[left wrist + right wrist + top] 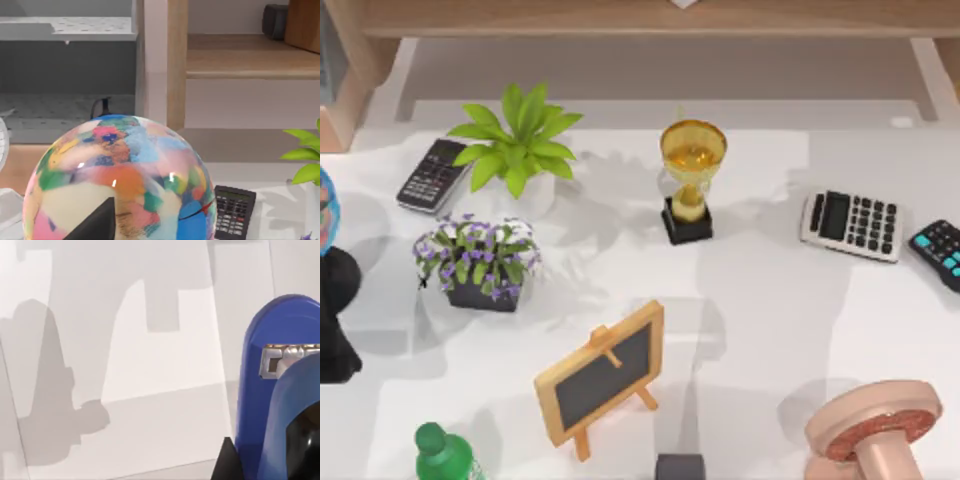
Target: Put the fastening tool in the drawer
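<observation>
The fastening tool, a blue stapler with a black part on its blue top arm, shows very close in the right wrist view, seen end-on with its metal mouth facing the camera. A dark part of my right gripper sits right beside the stapler's blue base, over white table. No open drawer shows at the table's far side, only a shaded grey strip under the wooden shelf. A dark part of my left gripper hangs close in front of a colourful globe at the table's left edge.
On the table stand a gold trophy, a green plant, a purple-flowered pot, a small chalkboard, a green bottle and a pink dumbbell-like object. A grey calculator lies right, a dark calculator left.
</observation>
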